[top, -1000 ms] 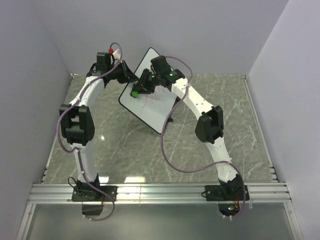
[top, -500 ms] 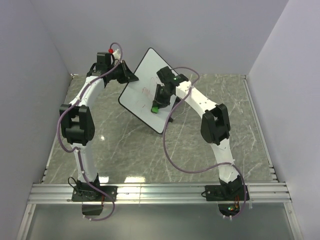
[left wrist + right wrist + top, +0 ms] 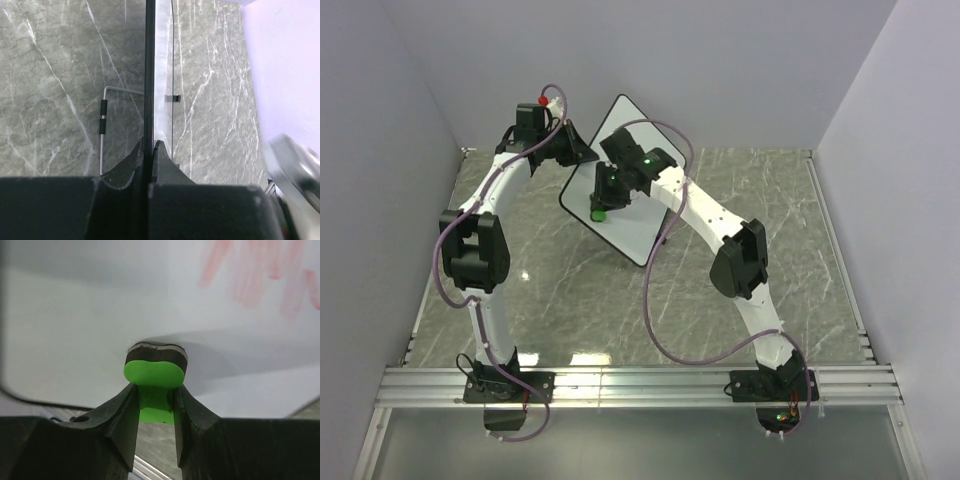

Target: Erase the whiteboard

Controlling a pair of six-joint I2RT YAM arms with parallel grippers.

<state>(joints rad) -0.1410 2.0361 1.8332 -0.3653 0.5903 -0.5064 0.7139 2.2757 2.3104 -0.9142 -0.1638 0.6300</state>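
Note:
The whiteboard (image 3: pixel 630 215) stands tilted on the marble table at the back centre, white with a thin black edge. My left gripper (image 3: pixel 582 152) is shut on its upper left edge; in the left wrist view the board's edge (image 3: pixel 149 75) runs straight between the shut fingers. My right gripper (image 3: pixel 601 205) is shut on the green eraser (image 3: pixel 597 214) and presses its dark pad against the board's left part. In the right wrist view the eraser (image 3: pixel 155 374) touches the white surface (image 3: pixel 75 330), with faint red smears (image 3: pixel 255 280) at the upper right.
A wire stand leg (image 3: pixel 102 122) with a black sleeve shows behind the board on the grey marble table (image 3: pixel 570 300). Grey walls close in the left, back and right. A metal rail (image 3: pixel 640 385) runs along the near edge by the arm bases.
My right gripper with the eraser swept across the board: from the left part to the lower right middle, then back to the left. The left gripper kept its hold on the board.

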